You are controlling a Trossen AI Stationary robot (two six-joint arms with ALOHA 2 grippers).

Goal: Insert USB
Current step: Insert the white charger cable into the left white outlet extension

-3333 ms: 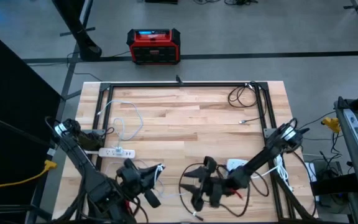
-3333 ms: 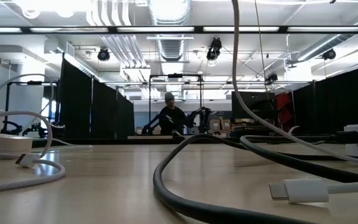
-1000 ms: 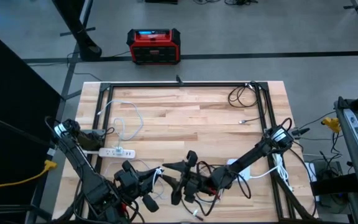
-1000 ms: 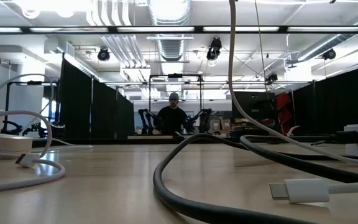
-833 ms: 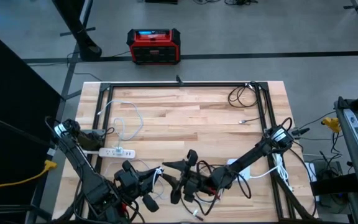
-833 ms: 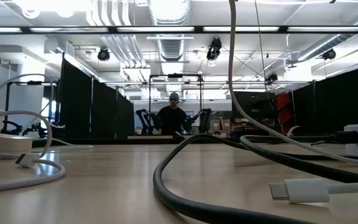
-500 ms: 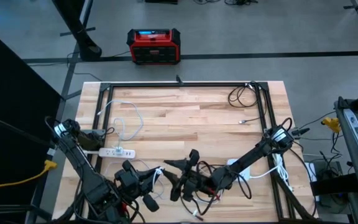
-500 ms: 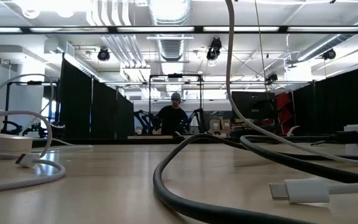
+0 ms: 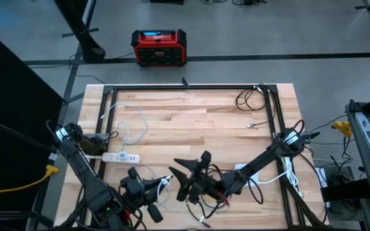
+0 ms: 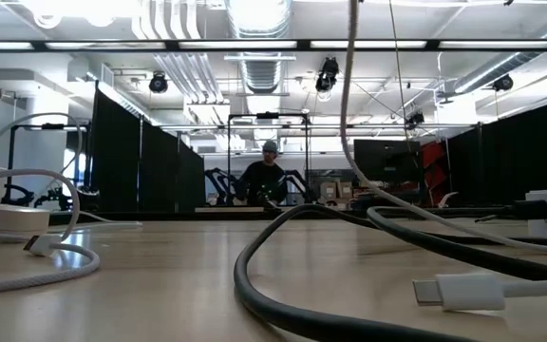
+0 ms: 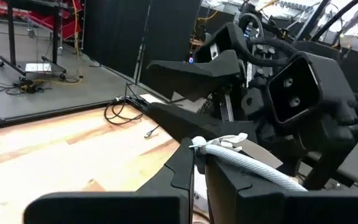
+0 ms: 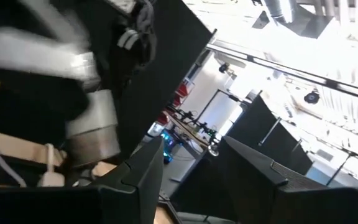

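Left pincer (image 11: 199,163) at worktop (image 9: 191,122) 7 o'clock edge, clamped on white cable (image 11: 244,163), plug end protruding at tips. Right pincer (image 9: 180,174) at 6 o'clock, fingers apart, pointing toward left pincer, close to cable end. White power strip (image 9: 121,156) lies at 9 o'clock, well apart from both. Person (image 10: 268,177) stands in room behind.

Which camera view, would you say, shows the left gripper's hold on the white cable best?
The left wrist view: the left gripper is shut on the white cable, seen close up. The high view shows the gripper small, with the cable barely visible. The low and right wrist views do not show the grip clearly.
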